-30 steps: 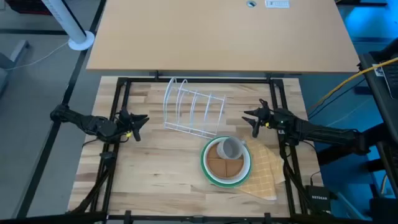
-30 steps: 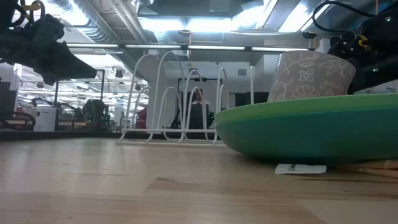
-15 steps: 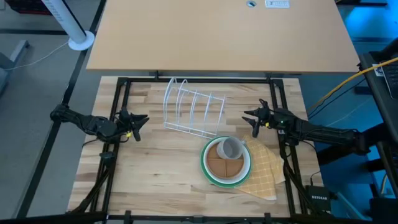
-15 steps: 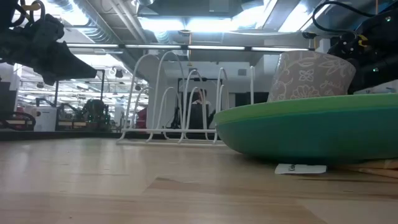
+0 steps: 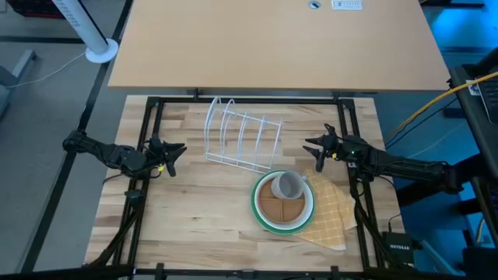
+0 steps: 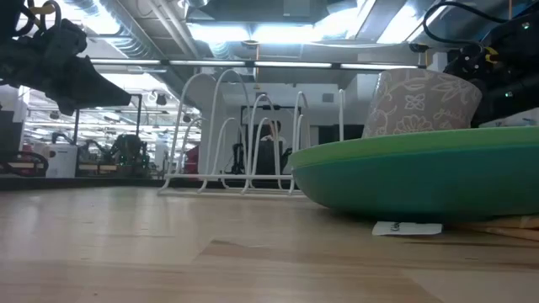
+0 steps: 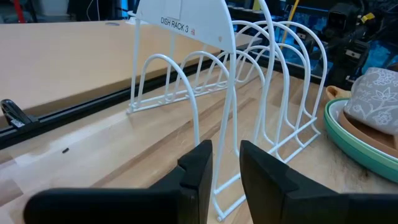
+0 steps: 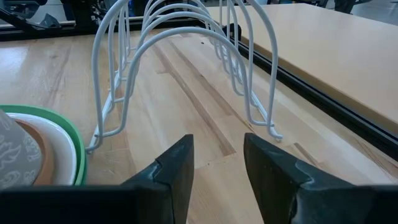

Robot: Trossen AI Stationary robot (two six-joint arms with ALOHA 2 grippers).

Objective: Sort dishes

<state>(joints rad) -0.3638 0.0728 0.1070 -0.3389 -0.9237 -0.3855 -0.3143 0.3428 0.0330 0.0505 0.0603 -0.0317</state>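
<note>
Currently the dishes form one stack on the near-right part of the wooden table [image 5: 194, 210]. The small grey mug [image 5: 290, 185] sits on the brown divided plate [image 5: 276, 206], toward that plate's far-right edge. The brown plate rests inside a pale plate [image 5: 309, 206], which in turn rests on the green-rimmed plate [image 5: 255, 204] at the bottom. From the low view the underside of the stack reads teal, so the exact number and order of the lower plates cannot be confirmed.

The stack lies partly on the yellow checked cloth [image 5: 333, 218], which extends out to the right and toward the near edge. The white wire rack [image 5: 243, 140] stands empty just beyond the stack, at the table's centre.

The left gripper [image 5: 173, 154] hovers above the table to the left of the rack, well apart from the stack. Its fingers [image 7: 199, 165] stand a narrow gap apart and hold nothing.

The right gripper [image 5: 313, 152] hovers to the right of the rack, just beyond the cloth and near the stack without touching it. Its fingers [image 8: 177, 163] stand moderately apart and hold nothing.
</note>
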